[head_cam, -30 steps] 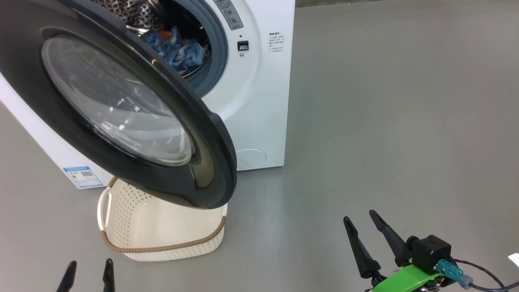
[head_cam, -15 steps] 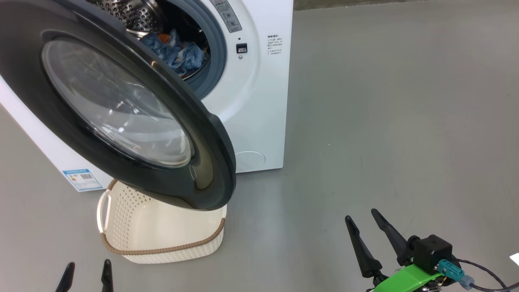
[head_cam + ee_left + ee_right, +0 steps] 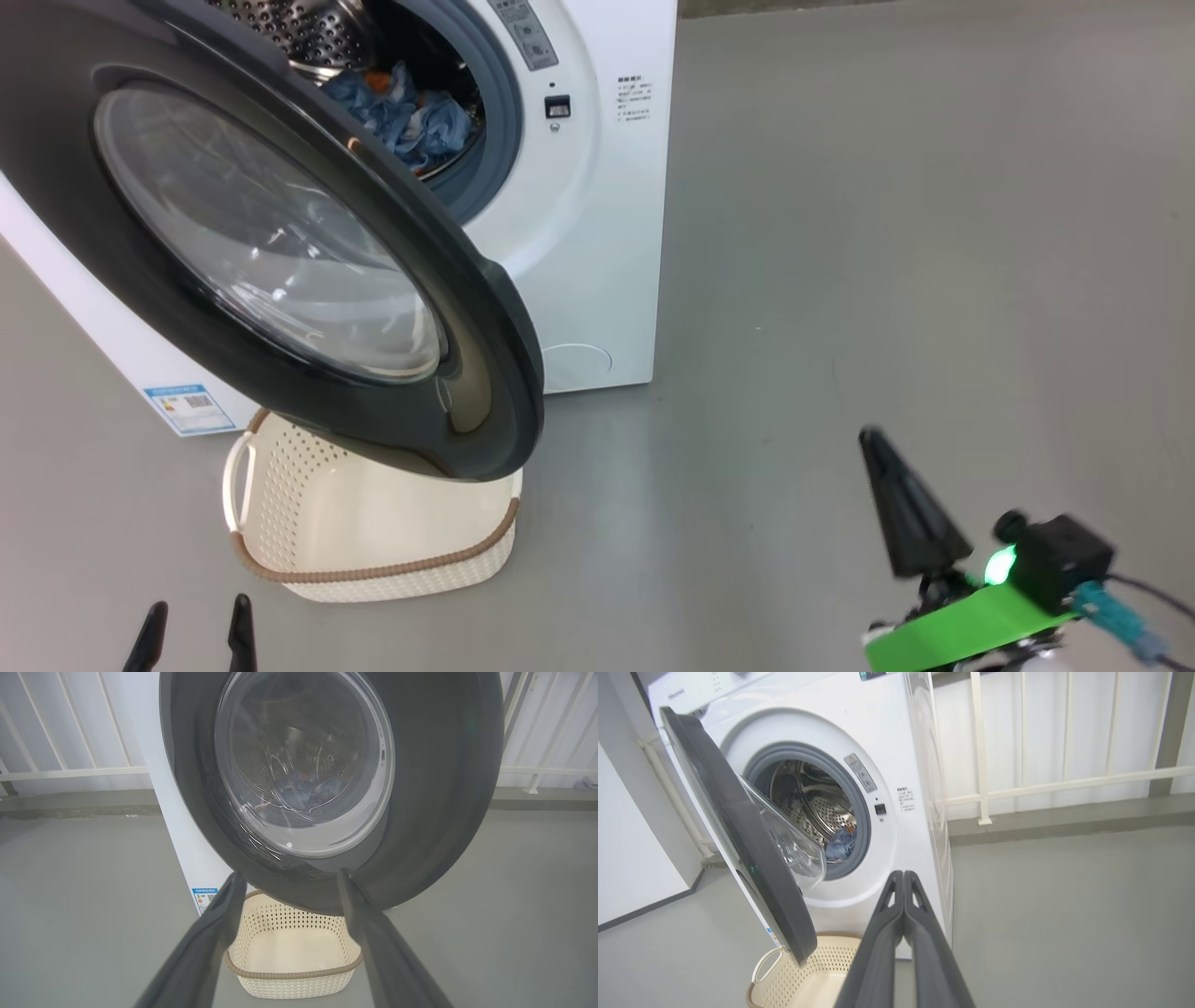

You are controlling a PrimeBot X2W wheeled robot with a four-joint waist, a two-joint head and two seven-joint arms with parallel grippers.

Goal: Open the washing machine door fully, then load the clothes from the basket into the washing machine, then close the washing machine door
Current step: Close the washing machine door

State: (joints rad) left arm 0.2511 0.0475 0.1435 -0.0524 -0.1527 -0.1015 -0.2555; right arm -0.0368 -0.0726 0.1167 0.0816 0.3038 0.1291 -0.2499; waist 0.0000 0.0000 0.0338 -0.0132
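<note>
Right hand (image 3: 878, 443): just clenched, empty.
Left hand (image 3: 199, 609): released, empty.
Basket (image 3: 373, 571): empty; clothes (image 3: 411, 117) in washing machine (image 3: 597, 233).
Washing machine door (image 3: 271, 233): open; closing likely next.

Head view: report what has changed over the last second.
The right gripper shut on nothing and moved up the view. The left gripper stayed open; the washing machine door, the basket and the clothes inside the washing machine kept their places.

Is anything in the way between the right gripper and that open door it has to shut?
Nothing visible. Only floor lies between the right gripper and the washing machine door; the basket sits on the floor beneath the door's edge.
</note>
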